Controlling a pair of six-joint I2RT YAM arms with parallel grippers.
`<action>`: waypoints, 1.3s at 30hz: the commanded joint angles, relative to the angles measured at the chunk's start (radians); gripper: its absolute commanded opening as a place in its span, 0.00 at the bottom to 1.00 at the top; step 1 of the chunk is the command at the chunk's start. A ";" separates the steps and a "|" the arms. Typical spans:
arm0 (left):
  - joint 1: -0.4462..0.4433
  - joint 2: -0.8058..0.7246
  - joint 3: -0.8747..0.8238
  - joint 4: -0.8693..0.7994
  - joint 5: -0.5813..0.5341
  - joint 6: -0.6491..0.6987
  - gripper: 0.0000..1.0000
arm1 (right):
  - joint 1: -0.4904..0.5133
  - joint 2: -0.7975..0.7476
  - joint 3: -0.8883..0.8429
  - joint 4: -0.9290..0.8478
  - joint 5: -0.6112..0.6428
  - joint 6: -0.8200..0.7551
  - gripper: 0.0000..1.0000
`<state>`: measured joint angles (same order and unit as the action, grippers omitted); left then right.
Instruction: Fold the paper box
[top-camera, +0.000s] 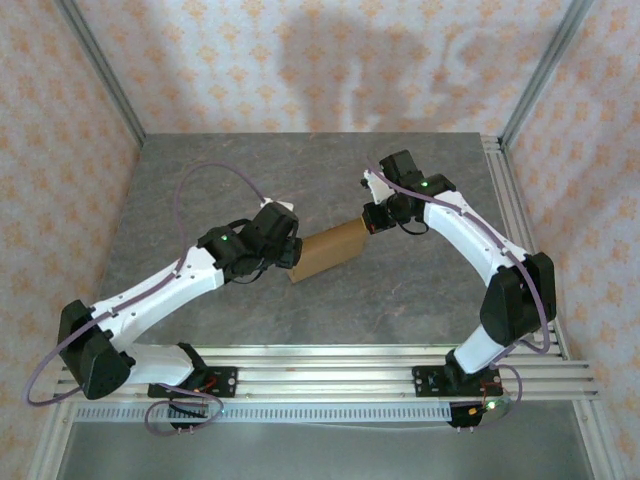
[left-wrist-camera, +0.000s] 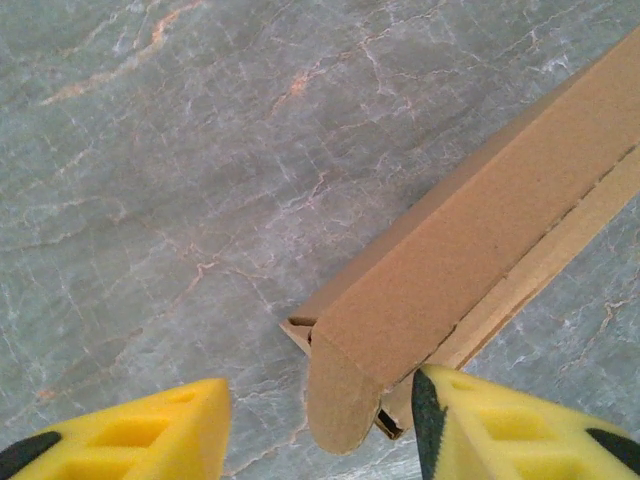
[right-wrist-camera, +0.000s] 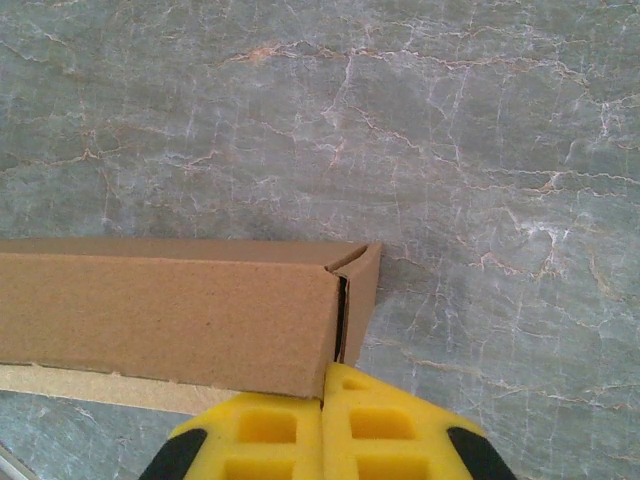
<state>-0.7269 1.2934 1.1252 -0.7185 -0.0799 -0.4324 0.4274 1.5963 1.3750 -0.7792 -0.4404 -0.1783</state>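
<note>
Grey marble table (top-camera: 200, 200) | brown paper box (top-camera: 330, 252) | left gripper (left-wrist-camera: 318, 388) apart, astride box corner | right gripper (right-wrist-camera: 325, 400) clenched

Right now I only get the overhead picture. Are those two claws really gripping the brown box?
Observer: The left gripper isn't. Its wrist camera shows the jaws apart, with the rounded end tab of the paper box between them.
Operator: And the other one?
Observer: The right gripper is shut, its yellow fingers pressed together at the box's end corner. Whether card is pinched between them I can't tell.
Operator: Is that end closed up?
Observer: Not quite: a dark slit shows beside the corner flap.
</note>
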 joint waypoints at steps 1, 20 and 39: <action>-0.003 0.024 0.028 -0.027 0.018 -0.038 0.45 | 0.007 0.019 0.015 -0.058 0.029 0.008 0.00; 0.006 0.073 0.081 -0.080 0.055 -0.126 0.20 | 0.006 0.022 0.024 -0.066 0.030 0.002 0.00; 0.006 0.060 0.103 -0.120 0.064 -0.128 0.26 | 0.006 0.037 0.032 -0.068 0.031 0.000 0.00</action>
<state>-0.7261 1.3643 1.2034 -0.8043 -0.0223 -0.5514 0.4294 1.6112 1.3880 -0.7895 -0.4332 -0.1791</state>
